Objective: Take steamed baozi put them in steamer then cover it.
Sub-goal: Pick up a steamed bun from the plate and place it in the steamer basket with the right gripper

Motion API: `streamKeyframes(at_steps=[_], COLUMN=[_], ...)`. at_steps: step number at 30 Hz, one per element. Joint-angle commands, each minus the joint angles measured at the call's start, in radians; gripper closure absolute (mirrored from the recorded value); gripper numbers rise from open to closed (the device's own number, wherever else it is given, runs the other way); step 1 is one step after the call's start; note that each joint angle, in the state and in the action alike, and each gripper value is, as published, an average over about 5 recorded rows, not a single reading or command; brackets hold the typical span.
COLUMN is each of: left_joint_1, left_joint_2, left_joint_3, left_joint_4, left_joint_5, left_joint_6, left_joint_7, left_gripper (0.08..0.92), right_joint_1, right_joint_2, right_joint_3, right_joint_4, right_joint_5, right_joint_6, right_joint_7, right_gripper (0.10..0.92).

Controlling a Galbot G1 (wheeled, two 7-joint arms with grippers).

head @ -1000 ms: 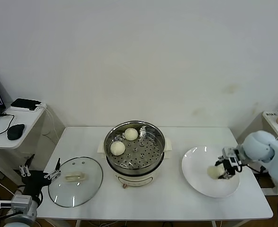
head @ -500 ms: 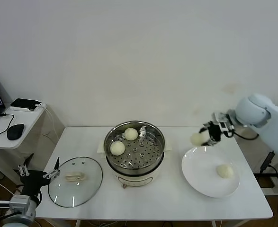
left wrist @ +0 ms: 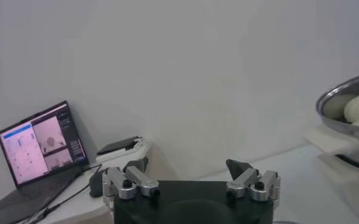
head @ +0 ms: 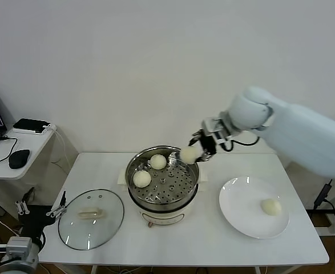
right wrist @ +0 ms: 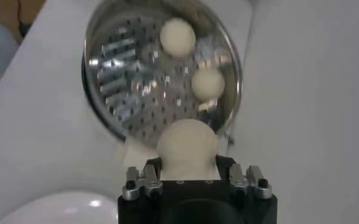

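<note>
The right gripper (head: 197,149) is clamped, its arm stretched out high. The left gripper (head: 40,208) idles high — fingers spread wide.

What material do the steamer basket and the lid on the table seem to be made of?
The steamer looks like polished stainless steel: shiny, reflective, with punched holes in its bottom. The lid seems to be clear glass, since the table shows through it, with a metal-looking rim and a cream handle, probably plastic.

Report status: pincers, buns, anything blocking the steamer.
Right pincer shut on a bun at steamer rim. Left pincer open, parked off-table. Two buns inside, one on plate. Lid off; nothing blocking.
</note>
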Motion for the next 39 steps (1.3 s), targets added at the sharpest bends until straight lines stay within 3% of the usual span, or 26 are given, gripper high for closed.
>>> streamKeyframes(at_steps=[1, 8, 24, 39], left_joint_1=[0.009, 0.018, 0.022, 0.021], left_joint_2=[-0.005, -0.009, -0.023, -0.026], left_joint_3=[-0.021, -0.049, -0.069, -0.067], left_joint_4=[-0.007, -0.013, -0.012, -0.016], left_joint_5=[-0.002, -0.013, -0.024, -0.023], left_joint_6=[0.000, 0.000, -0.003, -0.005], left_joint_7=[0.000, 0.000, 0.000, 0.000], left_gripper=[0.177, 0.177, 0.177, 0.177], right_joint_1=[0.032, -0.032, -0.033, -0.027], right_joint_2=[0.170, 0.223, 0.312, 0.287], right_joint_3=[-0.129, -0.180, -0.244, -0.254], right_joint_4=[-0.004, -0.056, -0.109, -0.084], right_joint_5=[-0.008, -0.196, -0.248, -0.265], right_joint_6=[0.068, 0.238, 0.437, 0.473], right_joint_7=[0.024, 0.079, 0.011, -0.043], right_gripper=[0.448, 0.448, 0.448, 0.447])
